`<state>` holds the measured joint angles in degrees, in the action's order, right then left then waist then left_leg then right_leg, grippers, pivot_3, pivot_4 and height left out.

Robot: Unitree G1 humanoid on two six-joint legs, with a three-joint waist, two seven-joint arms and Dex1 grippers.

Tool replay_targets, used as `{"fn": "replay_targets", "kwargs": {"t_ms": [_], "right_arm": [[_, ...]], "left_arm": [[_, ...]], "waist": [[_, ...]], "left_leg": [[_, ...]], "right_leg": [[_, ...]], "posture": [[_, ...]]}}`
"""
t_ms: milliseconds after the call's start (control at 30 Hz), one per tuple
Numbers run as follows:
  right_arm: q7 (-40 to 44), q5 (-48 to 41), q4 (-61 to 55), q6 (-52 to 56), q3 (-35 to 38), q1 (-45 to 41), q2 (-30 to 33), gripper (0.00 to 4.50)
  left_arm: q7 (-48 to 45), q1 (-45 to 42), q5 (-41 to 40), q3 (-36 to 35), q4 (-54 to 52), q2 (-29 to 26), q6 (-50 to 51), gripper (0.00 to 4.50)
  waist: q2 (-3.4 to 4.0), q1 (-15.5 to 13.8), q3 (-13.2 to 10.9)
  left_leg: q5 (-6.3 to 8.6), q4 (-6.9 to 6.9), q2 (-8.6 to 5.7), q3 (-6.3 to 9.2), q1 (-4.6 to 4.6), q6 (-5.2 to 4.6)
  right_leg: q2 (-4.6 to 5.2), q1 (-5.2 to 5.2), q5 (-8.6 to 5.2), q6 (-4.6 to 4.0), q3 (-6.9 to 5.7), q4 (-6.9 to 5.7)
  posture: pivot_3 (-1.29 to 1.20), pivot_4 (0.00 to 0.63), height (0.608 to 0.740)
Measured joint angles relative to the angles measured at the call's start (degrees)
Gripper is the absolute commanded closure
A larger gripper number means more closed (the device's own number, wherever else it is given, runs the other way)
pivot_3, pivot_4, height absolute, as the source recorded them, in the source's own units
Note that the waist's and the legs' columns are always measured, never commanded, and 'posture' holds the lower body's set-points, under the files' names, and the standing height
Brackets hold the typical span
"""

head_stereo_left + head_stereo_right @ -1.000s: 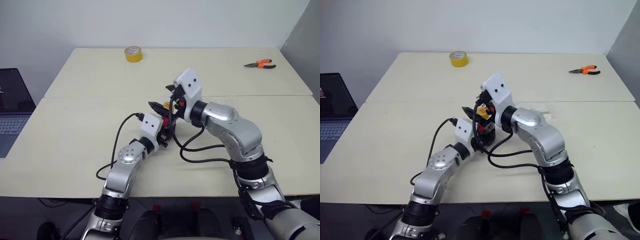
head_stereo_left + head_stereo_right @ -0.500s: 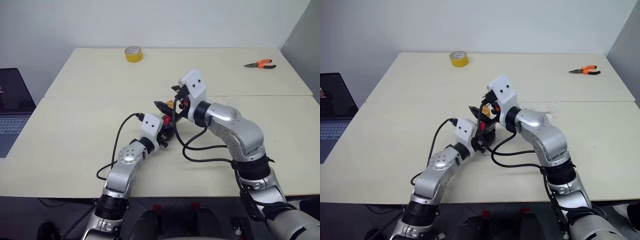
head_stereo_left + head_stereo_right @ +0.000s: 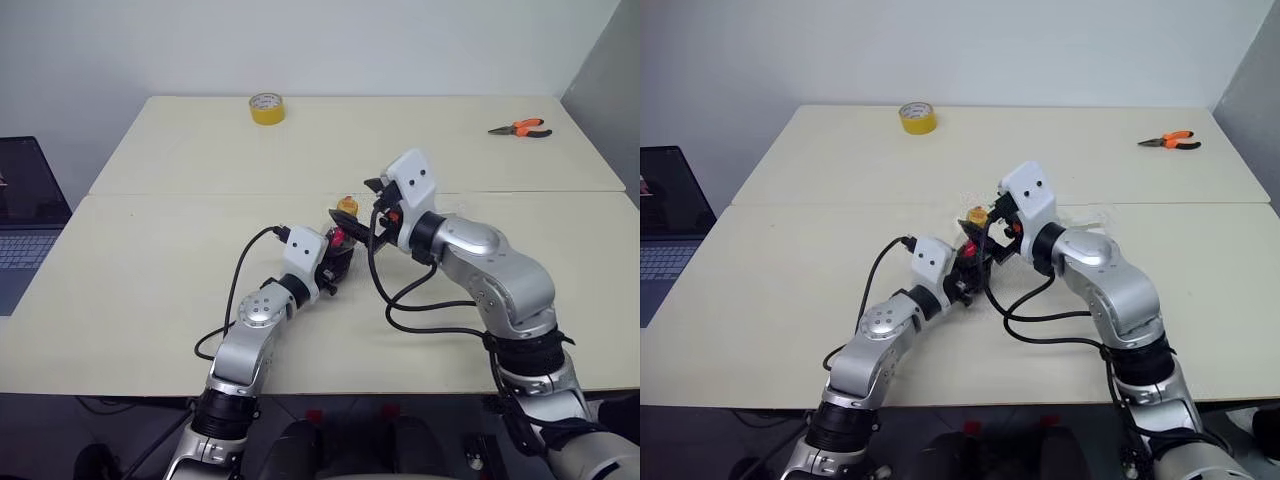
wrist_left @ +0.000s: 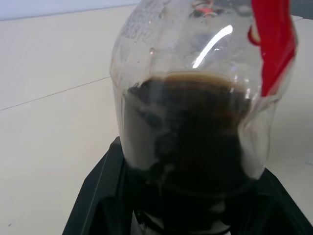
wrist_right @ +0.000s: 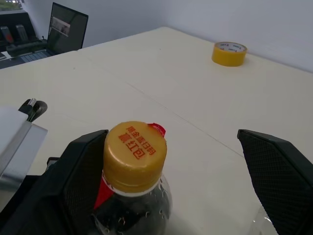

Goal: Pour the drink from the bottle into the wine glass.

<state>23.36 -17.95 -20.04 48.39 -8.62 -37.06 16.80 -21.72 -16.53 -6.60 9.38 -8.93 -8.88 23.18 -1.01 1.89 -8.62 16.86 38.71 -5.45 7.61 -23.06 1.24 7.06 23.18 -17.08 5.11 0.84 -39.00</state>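
Bottle (image 5: 134,196), yellow cap (image 5: 135,149) printed with red Chinese characters, clamped by left gripper (image 3: 338,258); right gripper (image 5: 171,171) fingers spread around cap.

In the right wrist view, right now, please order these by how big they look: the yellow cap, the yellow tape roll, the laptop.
1. Yellow cap: clearly largest, though it is nearest the camera, so this says nothing of true size.
2. Laptop at the far table edge.
3. Yellow tape roll: looks smallest, but it stands far off.
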Motion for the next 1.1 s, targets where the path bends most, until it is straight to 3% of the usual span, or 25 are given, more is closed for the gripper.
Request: {"fn": "replay_targets", "kwargs": {"t_ms": [267, 467, 567, 1100], "right_arm": [[0.45, -1.05, -0.05, -0.1, 0.68, 0.31, 1.25, 0.01], [0.43, -1.29, -0.04, -0.09, 0.71, 0.31, 1.36, 0.0], [0.49, -2.0, -0.11, 0.3, 1.07, 0.3, 1.25, 0.0], [-2.59, -5.89, -1.03, 5.86, 2.96, -4.17, -4.32, 0.0]], "left_arm": [[-0.34, 0.34, -0.3, -0.23, 0.33, 0.28, -1.27, 2.32], [-0.49, 0.82, -1.24, -0.62, 0.33, 0.64, -1.51, 3.23], [-0.5, 0.93, -1.29, -0.66, 0.33, 0.71, -2.12, 3.47], [-0.43, 0.96, 1.19, -0.2, 2.17, 0.08, -11.29, 3.73]], "waist": [[0.0, 0.0, 0.0], [0.0, 0.0, 0.0], [0.0, -0.01, 0.0], [0.0, -0.05, 0.0]], "left_leg": [[0.0, 0.0, 0.0, 0.0, 0.0, 0.0], [0.0, 0.0, 0.0, 0.0, 0.0, 0.0], [0.0, 0.0, 0.0, 0.0, 0.0, 0.0], [0.0, 0.01, -0.01, 0.01, 0.0, 0.0]], "right_leg": [[0.0, 0.0, 0.0, 0.0, 0.0, 0.0], [0.0, 0.0, 0.0, 0.0, 0.0, 0.0], [0.0, 0.0, 0.0, 0.0, 0.0, 0.0], [0.01, 0.01, 0.0, 0.0, 0.0, 0.0]], "posture": [[0.0, 0.15, 0.74], [0.0, 0.15, 0.74], [0.0, 0.15, 0.74], [0.0, 0.15, 0.74]]}}
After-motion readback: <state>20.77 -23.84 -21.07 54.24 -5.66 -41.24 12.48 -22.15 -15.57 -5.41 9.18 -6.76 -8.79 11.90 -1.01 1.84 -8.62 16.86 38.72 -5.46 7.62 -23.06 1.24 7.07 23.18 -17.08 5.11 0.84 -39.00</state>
